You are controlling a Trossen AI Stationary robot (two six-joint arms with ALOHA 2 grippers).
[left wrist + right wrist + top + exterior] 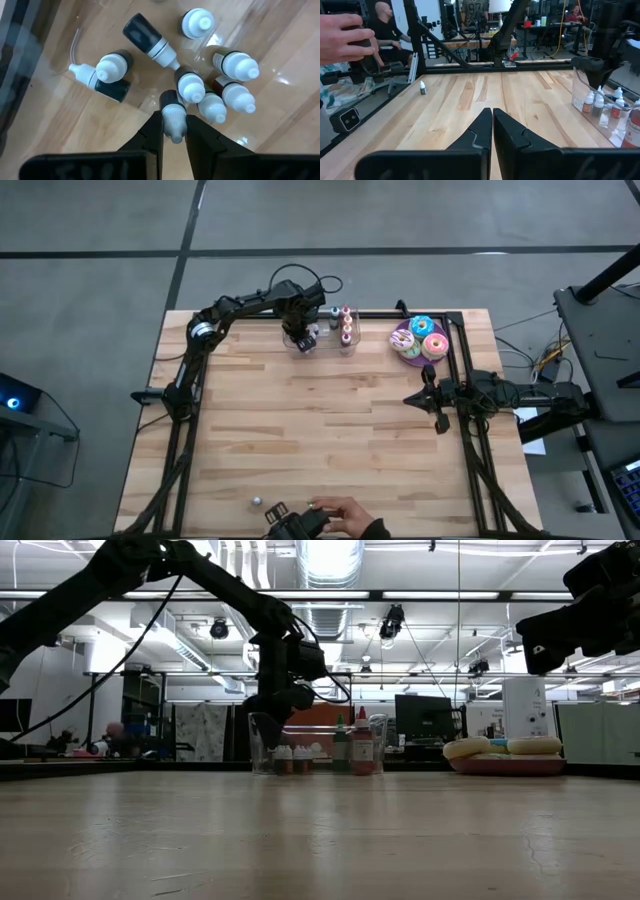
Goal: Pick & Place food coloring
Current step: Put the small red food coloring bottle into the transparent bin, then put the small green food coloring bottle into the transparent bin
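Observation:
The food coloring bottles with coloured caps stand upright in a clear holder at the table's far edge; they also show in the low view. Just left of them is a clear container with several small dark dropper bottles with white caps; some stand and some lie on their sides. My left gripper reaches down into this container and is shut on one dropper bottle. My right gripper is shut and empty, above the table near its right edge. My left gripper pinches the dropper bottle's white cap between its two fingers, one on each side. The fingers come from above, pointing down. The bottle is upright, nozzle up, among the other bottles. Whether its base still rests on the container floor I cannot tell.
A plate of frosted doughnuts sits at the far right. A person's hand with a dark device is at the near edge, beside one small white-capped bottle standing on the table. The wide wooden middle lies between the arms.

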